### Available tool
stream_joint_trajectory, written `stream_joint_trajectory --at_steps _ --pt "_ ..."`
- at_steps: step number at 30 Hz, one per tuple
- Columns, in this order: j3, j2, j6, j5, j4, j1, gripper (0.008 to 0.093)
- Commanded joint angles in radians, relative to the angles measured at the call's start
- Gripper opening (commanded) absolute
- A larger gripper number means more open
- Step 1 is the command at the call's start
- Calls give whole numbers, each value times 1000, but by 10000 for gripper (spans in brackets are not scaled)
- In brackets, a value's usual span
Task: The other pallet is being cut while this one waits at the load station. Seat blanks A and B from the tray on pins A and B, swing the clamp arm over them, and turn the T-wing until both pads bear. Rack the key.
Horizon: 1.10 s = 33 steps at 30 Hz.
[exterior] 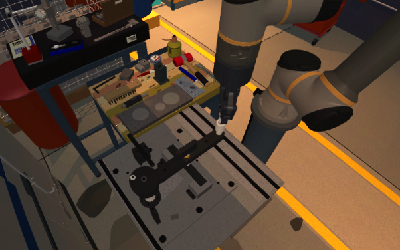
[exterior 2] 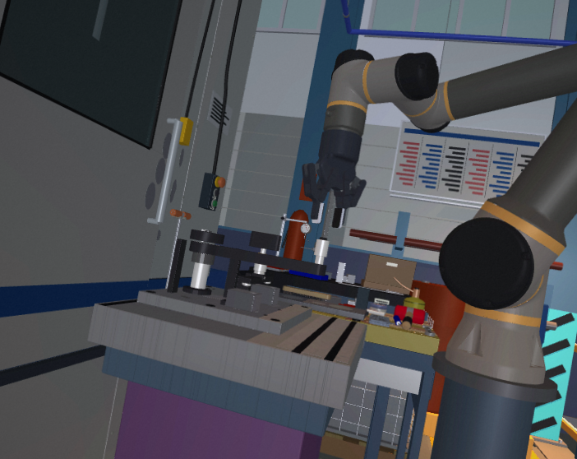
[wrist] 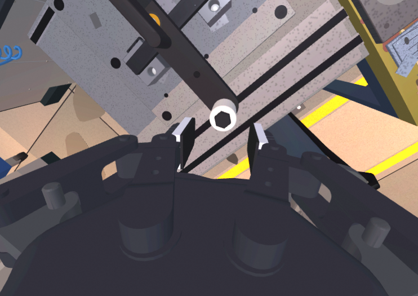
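Note:
The black clamp arm [exterior: 190,151] [wrist: 175,50] reaches across the grey pallet [exterior: 184,179] from its round pivot [exterior: 143,179] [exterior 2: 206,243]. A white socket-head post [exterior: 220,127] [exterior 2: 321,251] [wrist: 222,118] stands on the arm's free end. Two grey blocks [wrist: 151,68] [wrist: 211,4] sit under the arm. My gripper [exterior: 225,116] [exterior 2: 328,212] [wrist: 219,141] hangs just above the white post. It is open and holds nothing. The T-wing and the key are not clear to me.
Behind the pallet stands a yellow-edged bench [exterior: 154,93] with a dark tray [exterior: 154,108] and small tools. A black tool table [exterior: 77,40] and a red drum [exterior: 28,103] stand further left. The arm's base column [exterior: 260,133] rises right of the pallet. Yellow floor lines run past it.

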Motion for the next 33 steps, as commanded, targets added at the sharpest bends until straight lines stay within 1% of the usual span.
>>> stream_joint_trajectory --at_steps 1,3,5,30,33 --pt "-29 -7 0 0 26 0 480" --pt "-72 -14 0 0 76 0 480" --pt "-91 -16 0 0 99 0 480" --pt "-93 -16 0 0 102 0 480" --pt "-93 -16 0 0 102 0 440"
